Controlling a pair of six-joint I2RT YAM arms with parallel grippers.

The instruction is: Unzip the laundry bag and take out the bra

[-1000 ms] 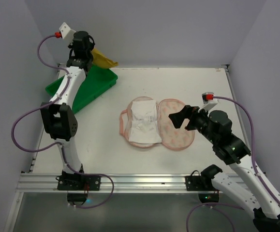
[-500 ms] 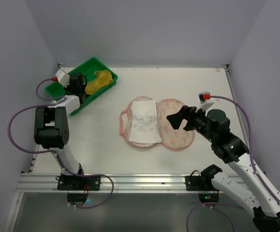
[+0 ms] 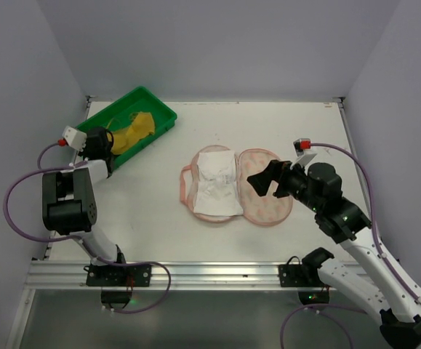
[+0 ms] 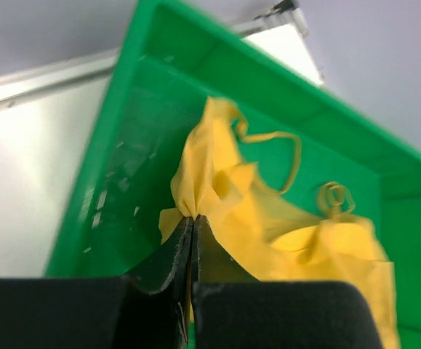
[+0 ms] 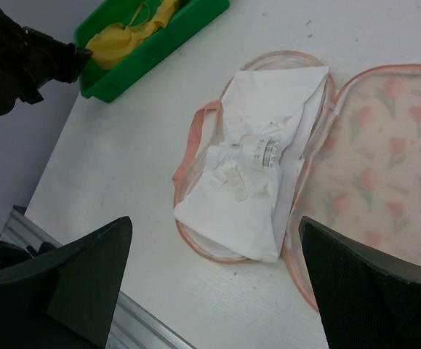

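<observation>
The laundry bag [image 3: 270, 195] lies unzipped and spread open in the middle of the table, with a white folded piece [image 3: 216, 185] on its left half. It also shows in the right wrist view [image 5: 385, 145]. The yellow bra [image 3: 134, 131] lies in the green tray [image 3: 163, 109]. My left gripper [image 3: 110, 141] is low at the tray's near end, shut on a fold of the bra [image 4: 268, 218]. My right gripper [image 3: 257, 180] is open and empty, hovering above the bag's right half.
The green tray [image 4: 159, 145] stands at the back left by the table's left edge. Grey walls close the table on three sides. A metal rail runs along the near edge [image 3: 210, 273]. The left arm [image 5: 21, 62] shows dark beside the tray.
My left arm has come down from high above the tray to low at its near end, bringing the yellow bra into the tray. My right gripper has edged slightly left.
</observation>
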